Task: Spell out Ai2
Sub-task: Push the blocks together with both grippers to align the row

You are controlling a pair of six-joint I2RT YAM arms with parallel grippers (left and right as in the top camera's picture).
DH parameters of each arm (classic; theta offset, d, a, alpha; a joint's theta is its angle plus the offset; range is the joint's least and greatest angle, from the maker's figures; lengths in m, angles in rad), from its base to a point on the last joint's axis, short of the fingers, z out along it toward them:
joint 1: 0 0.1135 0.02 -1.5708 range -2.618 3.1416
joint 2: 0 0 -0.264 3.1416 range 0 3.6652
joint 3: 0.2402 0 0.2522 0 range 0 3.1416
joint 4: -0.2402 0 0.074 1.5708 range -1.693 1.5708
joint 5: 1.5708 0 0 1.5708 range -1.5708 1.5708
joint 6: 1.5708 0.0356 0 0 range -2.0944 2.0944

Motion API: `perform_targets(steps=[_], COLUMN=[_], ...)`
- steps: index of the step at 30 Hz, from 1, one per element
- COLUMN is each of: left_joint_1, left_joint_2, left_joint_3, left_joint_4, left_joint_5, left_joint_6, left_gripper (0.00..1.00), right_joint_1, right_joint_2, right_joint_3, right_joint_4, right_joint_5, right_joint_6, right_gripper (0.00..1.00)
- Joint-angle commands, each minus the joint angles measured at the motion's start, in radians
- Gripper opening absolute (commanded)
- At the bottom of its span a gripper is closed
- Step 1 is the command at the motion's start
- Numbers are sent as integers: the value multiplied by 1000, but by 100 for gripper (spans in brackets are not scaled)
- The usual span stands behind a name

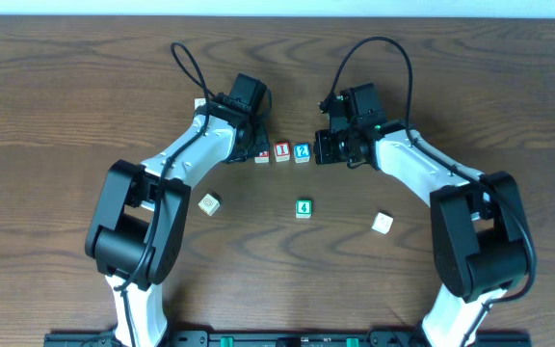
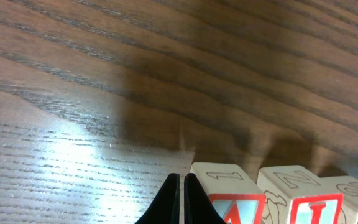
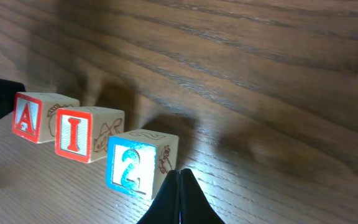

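Observation:
Three wooden letter blocks stand in a row at the table's middle back: a red A block [image 1: 262, 155], a red I block [image 1: 282, 151] and a blue 2 block [image 1: 302, 151]. In the right wrist view they read A [image 3: 36, 117], I [image 3: 86, 132], 2 [image 3: 138, 162]. My left gripper [image 2: 183, 180] is shut and empty, its tips against the left side of the A block [image 2: 232, 193]. My right gripper [image 3: 180, 175] is shut and empty, its tips at the right side of the 2 block. In the overhead view, the left gripper [image 1: 251, 145] and right gripper [image 1: 320, 149] flank the row.
A green-lettered block [image 1: 303, 207] lies in front of the row. A plain pale block [image 1: 209, 203] lies at the front left and another [image 1: 382, 223] at the front right. One more block [image 1: 200, 102] peeks out behind the left arm.

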Motion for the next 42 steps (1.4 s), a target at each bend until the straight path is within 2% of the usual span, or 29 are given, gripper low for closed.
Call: perform_targets(steps=[1,23,42], left_joint_1=[5,5,-3], left_joint_2=[21,21,21], left_joint_3=[-4,-5,-5], left_joint_4=[11,25,-9], left_joint_5=[-19,-11,-7], left_joint_6=[-14,-21,-133], left_gripper=[6,6,6], right_joint_1=[32,51,51], right_joint_2=[14,30,30], right_joint_3=[-3,-3,-3], right_joint_4=[13,47,46], right_joint_5=[-4,19,18], right_joint_6=[24,37,29], right_gripper=[1,2,2])
